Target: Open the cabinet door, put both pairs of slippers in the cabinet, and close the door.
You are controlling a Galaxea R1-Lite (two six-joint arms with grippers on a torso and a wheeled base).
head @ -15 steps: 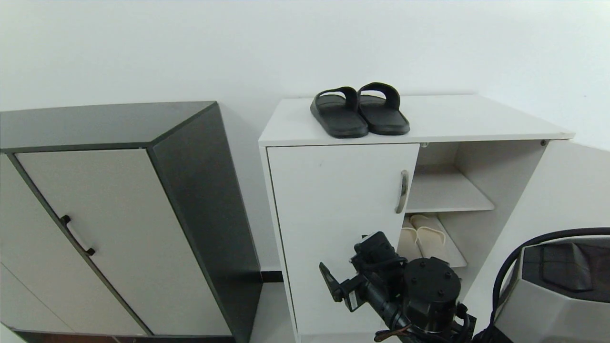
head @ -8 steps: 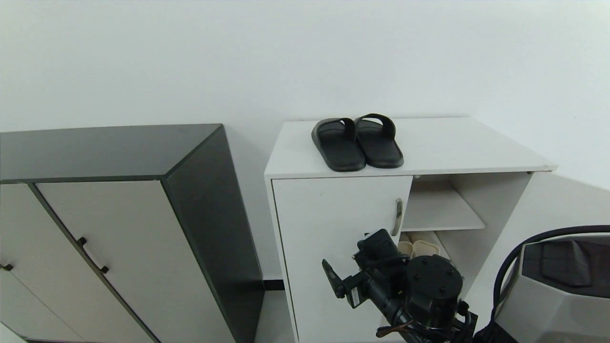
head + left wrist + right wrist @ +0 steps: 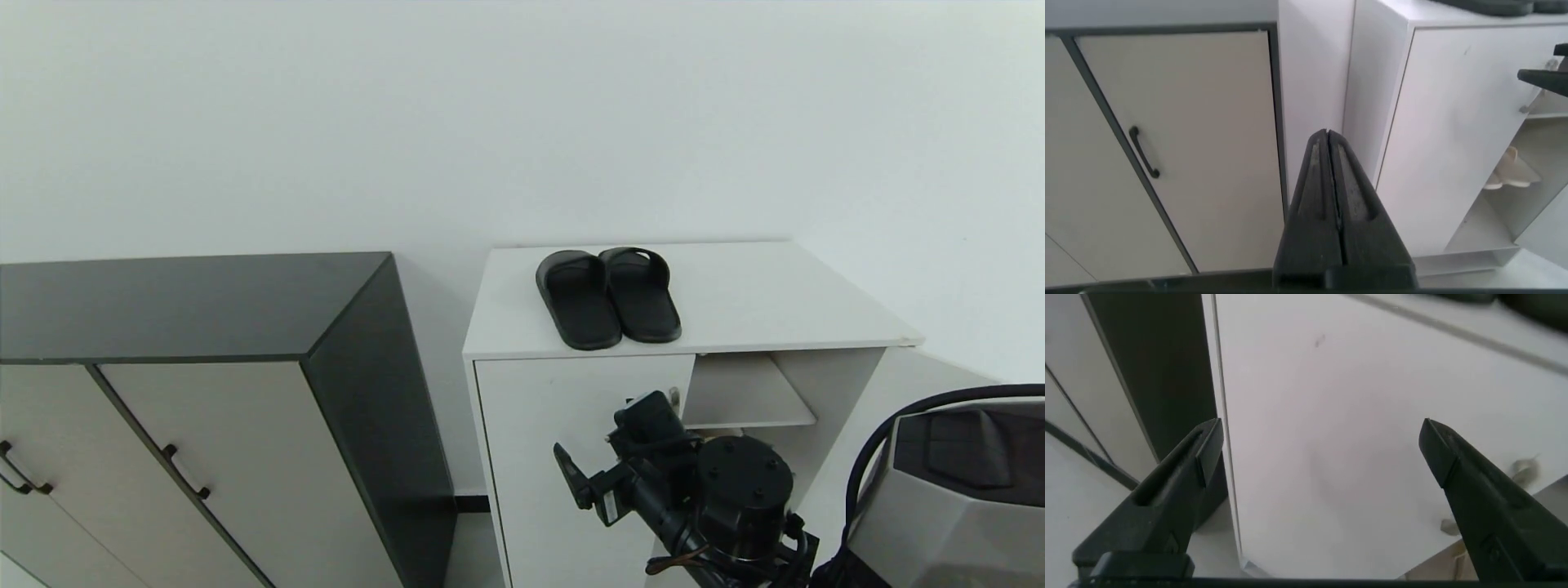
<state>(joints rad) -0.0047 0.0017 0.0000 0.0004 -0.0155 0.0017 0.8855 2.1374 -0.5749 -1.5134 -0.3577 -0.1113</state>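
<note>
Black rubber slide slippers (image 3: 608, 298) atop white laminate cabinet (image 3: 775, 302), left gripper (image 3: 1328, 137) jaws pressed together — empty, right gripper (image 3: 1321, 434) jaws spread wide — empty

Head camera looks down on the cabinet (image 3: 775, 294) from high and back; left wrist faces its door (image 3: 1454, 122) from lower down — right wrist's close against it. All share that door.

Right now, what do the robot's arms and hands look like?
Both hands are black. The left hand has two flat, tapering fingers with long recessed panels. The right hand has thick, wedge-shaped fingers. The right arm is black too, with a round joint cap that carries small screws. Thin dark and orange wires run beside it.
</note>
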